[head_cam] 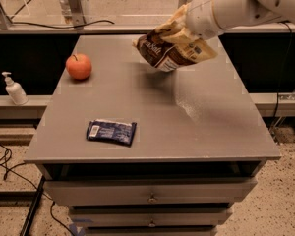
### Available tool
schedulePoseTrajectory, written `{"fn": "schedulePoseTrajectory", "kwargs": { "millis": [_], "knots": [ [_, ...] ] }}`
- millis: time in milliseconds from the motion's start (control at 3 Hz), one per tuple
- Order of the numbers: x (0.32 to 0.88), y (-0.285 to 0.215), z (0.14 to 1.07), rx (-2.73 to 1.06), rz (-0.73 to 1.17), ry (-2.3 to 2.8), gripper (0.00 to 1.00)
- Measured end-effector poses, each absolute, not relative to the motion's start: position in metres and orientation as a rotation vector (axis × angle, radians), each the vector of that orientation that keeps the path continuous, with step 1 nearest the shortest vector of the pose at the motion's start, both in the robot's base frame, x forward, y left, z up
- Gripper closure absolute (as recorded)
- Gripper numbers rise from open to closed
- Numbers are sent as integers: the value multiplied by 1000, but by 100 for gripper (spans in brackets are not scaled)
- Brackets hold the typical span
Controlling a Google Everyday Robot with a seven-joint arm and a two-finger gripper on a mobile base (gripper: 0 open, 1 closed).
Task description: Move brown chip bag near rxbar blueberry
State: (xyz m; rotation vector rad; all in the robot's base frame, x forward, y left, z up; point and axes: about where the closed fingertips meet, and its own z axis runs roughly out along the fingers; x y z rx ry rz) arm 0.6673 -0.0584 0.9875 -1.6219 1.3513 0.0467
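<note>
The brown chip bag (169, 48), dark brown and cream with white lettering, hangs tilted above the back middle of the grey table (206, 127). My gripper (187, 27) is at the end of the white arm coming in from the upper right and is shut on the bag's top edge, holding it clear of the surface. The rxbar blueberry (111, 132), a flat navy wrapper with a white patch at its left end, lies near the table's front left, well apart from the bag.
A red-orange apple (78, 66) sits at the back left of the table. A white pump bottle (13, 89) stands on a low ledge to the left. Drawers are under the table front. A rail runs behind the table.
</note>
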Motion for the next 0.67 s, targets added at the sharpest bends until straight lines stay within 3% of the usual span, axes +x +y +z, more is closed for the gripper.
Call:
{"fn": "schedulePoseTrajectory", "kwargs": {
  "millis": [667],
  "knots": [
    [591,16,962,-1707,173,1307,100]
  ]
}}
